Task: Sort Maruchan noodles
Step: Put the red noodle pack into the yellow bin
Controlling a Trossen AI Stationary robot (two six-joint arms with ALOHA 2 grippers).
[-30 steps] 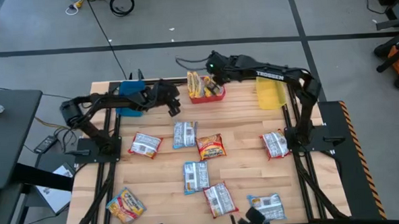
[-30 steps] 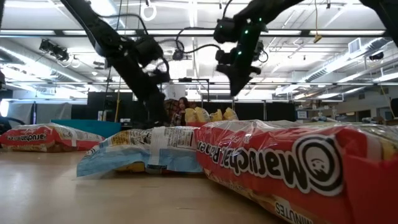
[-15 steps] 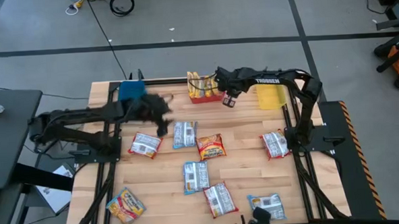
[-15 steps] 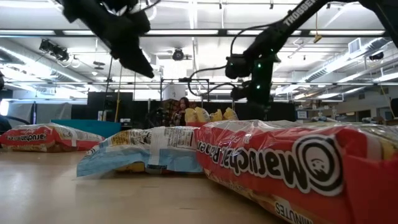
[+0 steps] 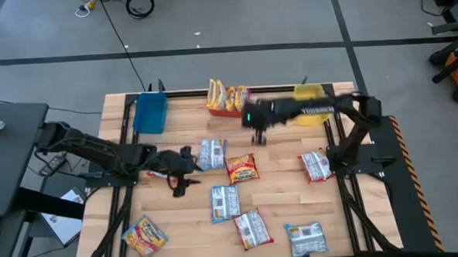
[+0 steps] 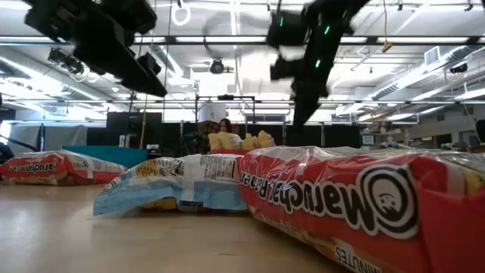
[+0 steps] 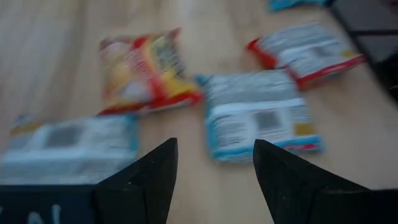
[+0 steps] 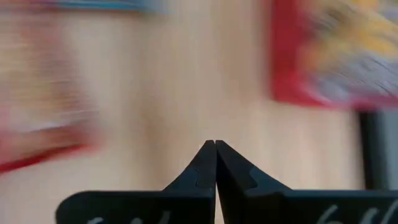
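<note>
Several Maruchan packets lie flat on the wooden table. These include a blue-and-white packet (image 5: pixel 212 153), a yellow-orange one (image 5: pixel 242 168), another blue-and-white one (image 5: pixel 225 202) and a red-and-white one (image 5: pixel 316 166). My left gripper (image 5: pixel 179 185) hovers open over the table's left middle, and its arm hides most of a red-and-white packet (image 5: pixel 158 175). Its wrist view shows a blue-and-white packet (image 7: pixel 258 121) ahead of the open gripper (image 7: pixel 214 180). My right gripper (image 5: pixel 259 135) is shut (image 8: pixel 214 147) in the air, near the red bin (image 5: pixel 226 98) that holds packets.
A blue bin (image 5: pixel 149 113) stands at the far left and a yellow bin (image 5: pixel 309 109) at the far right, partly under the right arm. More packets lie near the front edge (image 5: pixel 253 228) (image 5: pixel 306 236) (image 5: pixel 144 234). A red packet (image 6: pixel 356 205) lies close to the low camera.
My left gripper has swung from beside the blue bin toward the table's near edge and now hangs over the left packets. My right gripper has moved from over the red bin toward the near edge. The red bin has slid a little toward the table's left.
</note>
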